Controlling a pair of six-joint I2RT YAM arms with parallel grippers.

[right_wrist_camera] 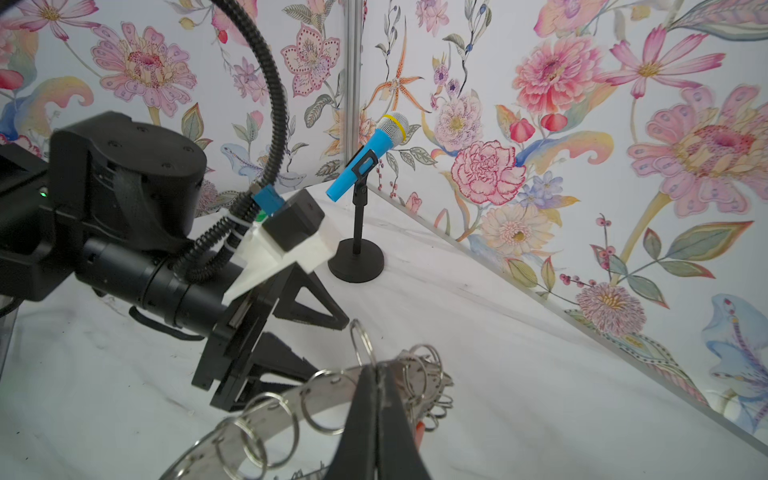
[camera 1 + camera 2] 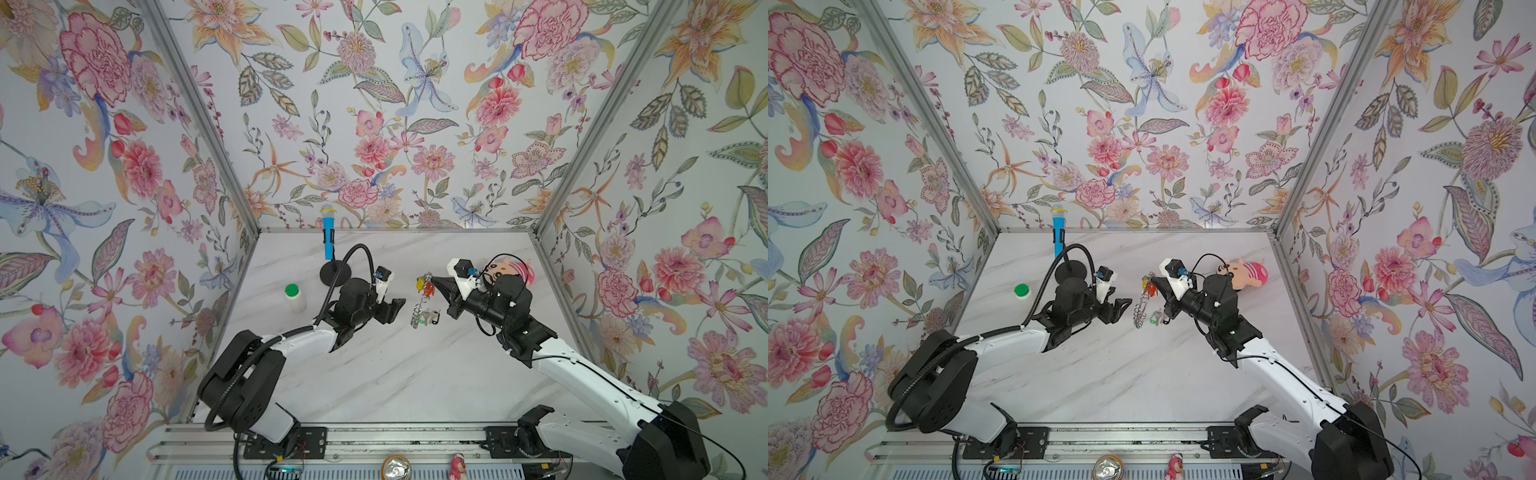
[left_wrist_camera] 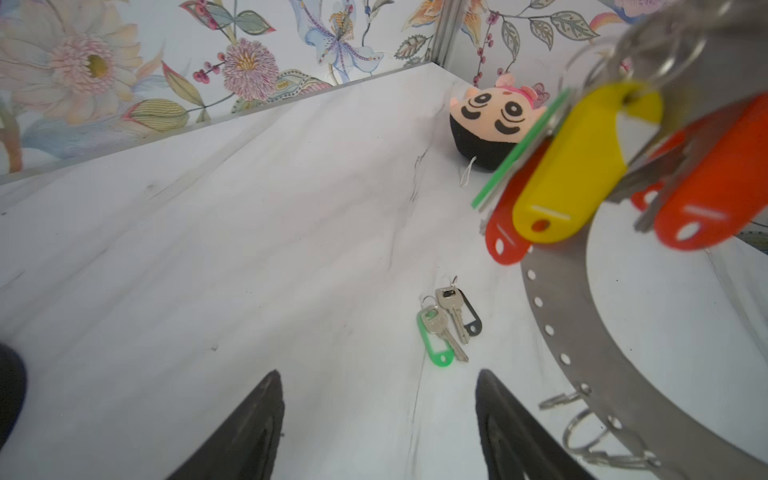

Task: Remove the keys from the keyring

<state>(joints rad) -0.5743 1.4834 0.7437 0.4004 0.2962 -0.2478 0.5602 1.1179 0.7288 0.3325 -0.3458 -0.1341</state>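
Grey keyring [image 3: 577, 316] pinched in right pincer [image 1: 376, 374], left pincer [image 3: 378, 374] gaping empty, two keys [image 3: 453, 311] on table [image 3: 208, 249].

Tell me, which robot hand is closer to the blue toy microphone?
Left. The left hand is open, a little to the right of the toy microphone and its stand. The right hand is farther off to the right, pinching the keyring.

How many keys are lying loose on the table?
2: a green-tagged key and a black-tagged key side by side on the table. Others hang on the keyring, some perhaps hidden.
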